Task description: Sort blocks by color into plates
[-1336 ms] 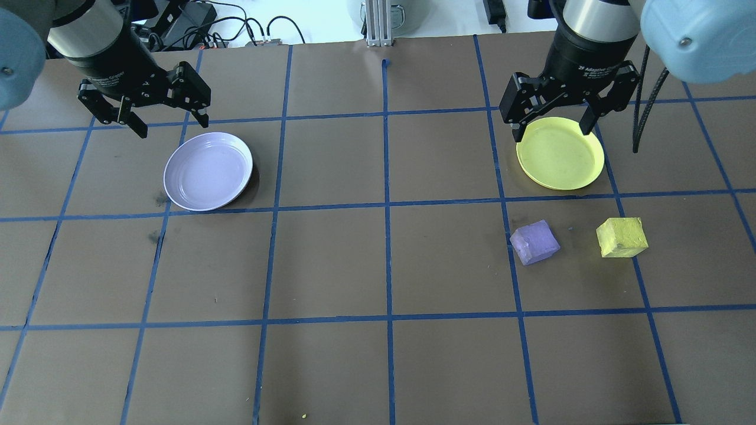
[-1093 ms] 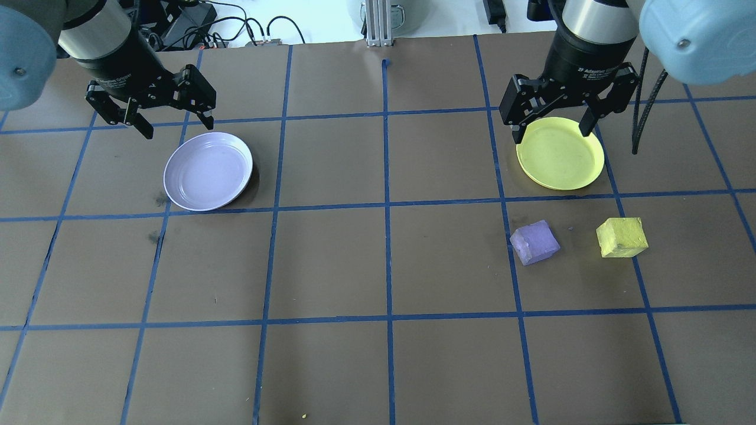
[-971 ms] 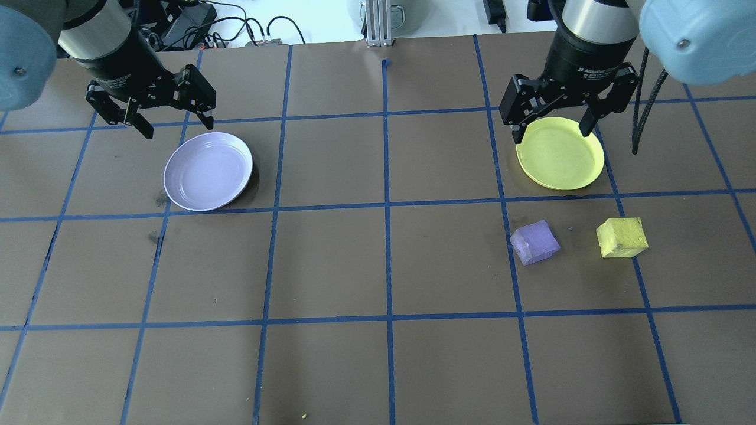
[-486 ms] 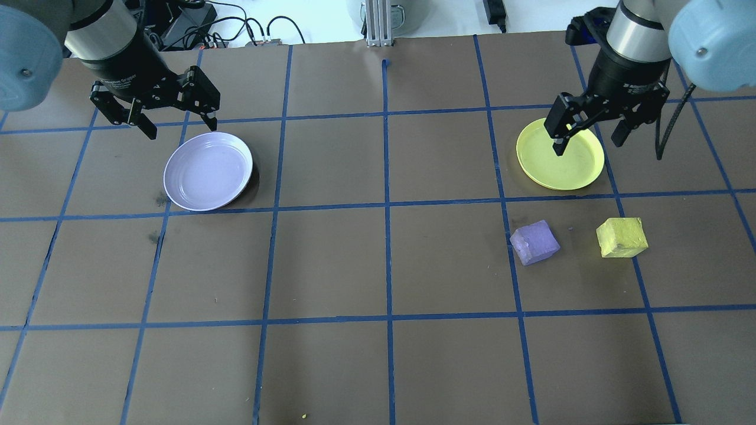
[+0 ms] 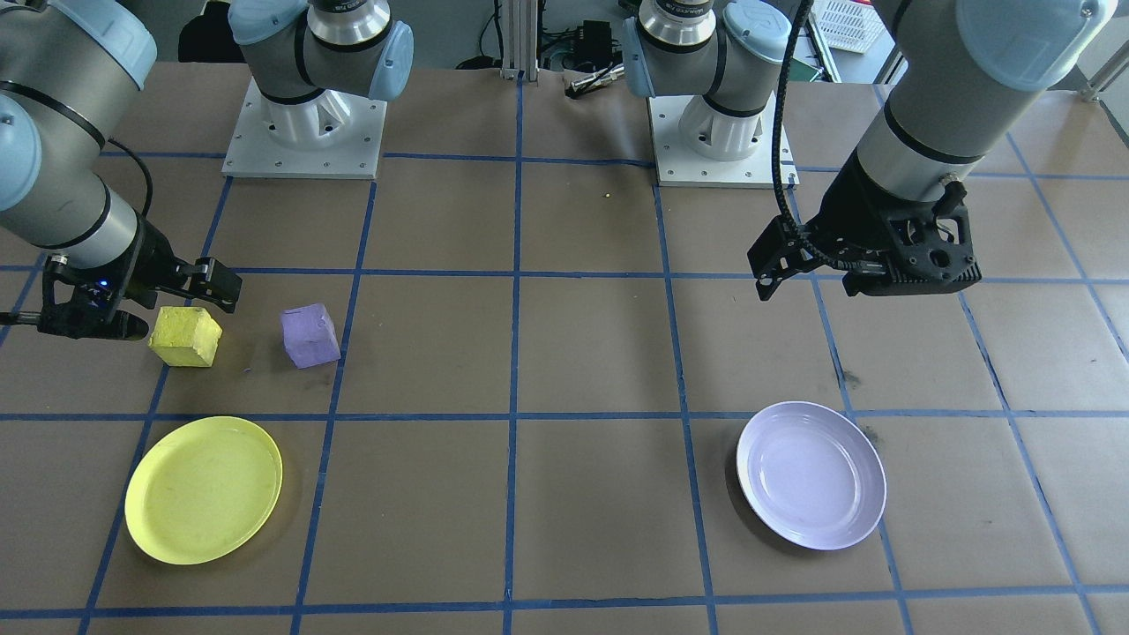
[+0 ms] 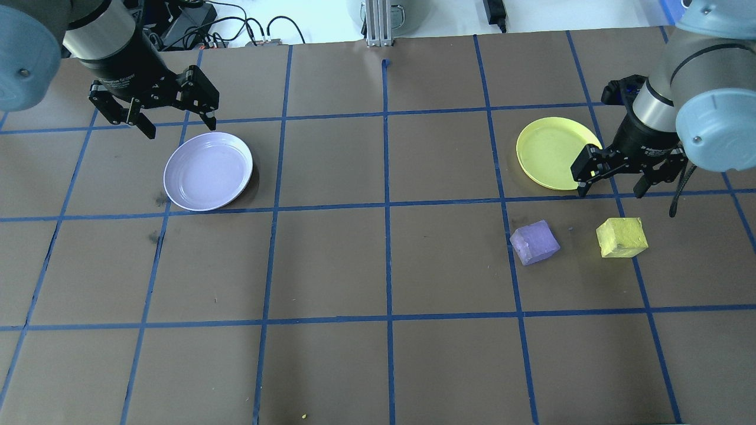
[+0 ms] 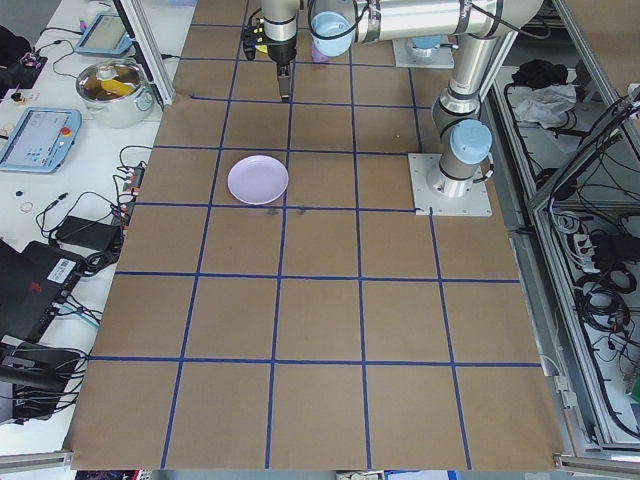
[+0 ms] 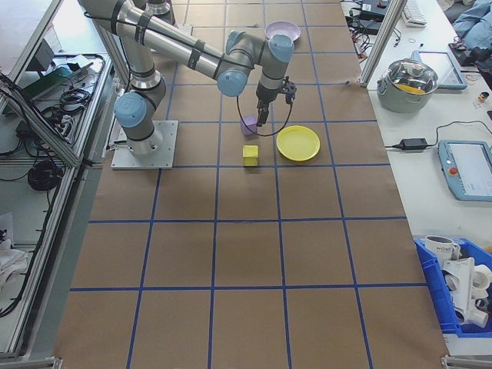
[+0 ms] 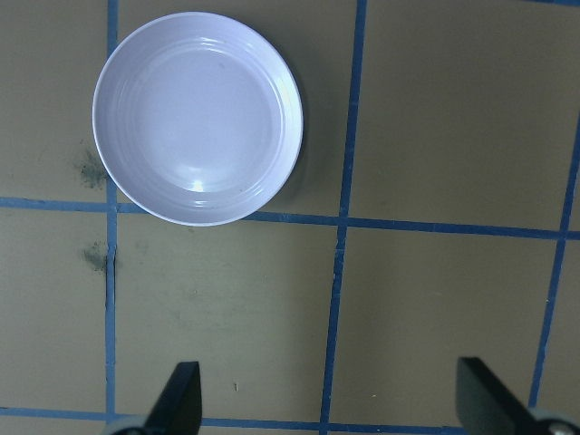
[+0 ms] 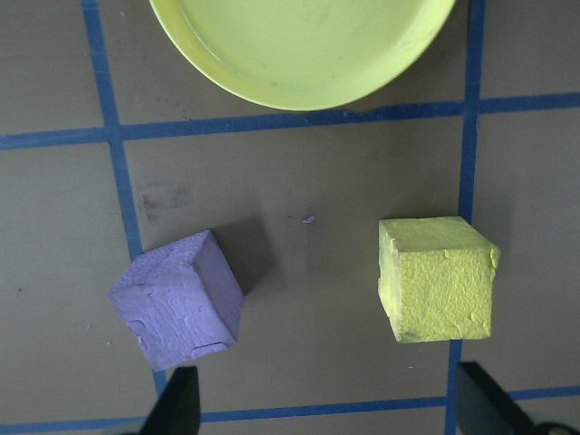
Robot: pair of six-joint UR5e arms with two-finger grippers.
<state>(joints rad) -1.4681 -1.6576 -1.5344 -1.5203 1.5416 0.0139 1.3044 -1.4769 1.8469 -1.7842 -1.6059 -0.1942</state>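
brown paper gridded with blue tape covers the table. right gripper, fingers spread, empty, hangs at 12 o'clock of the rough yellow foam cube, likely lining up; the rough purple foam cube waits beside. round yellow plastic plate and pale lavender plastic plate hold nothing; left gripper idles agape.

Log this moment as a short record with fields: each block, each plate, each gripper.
yellow block: on the table, outside both plates, near the yellow plate
purple block: on the table beside the yellow block, apart from it
yellow plate: empty
lavender plate: empty, on the robot's left side
right gripper: jaws open, holding nothing, between the yellow plate and the yellow block
left gripper: jaws open, holding nothing, by the lavender plate's far rim
blocks sorted: none
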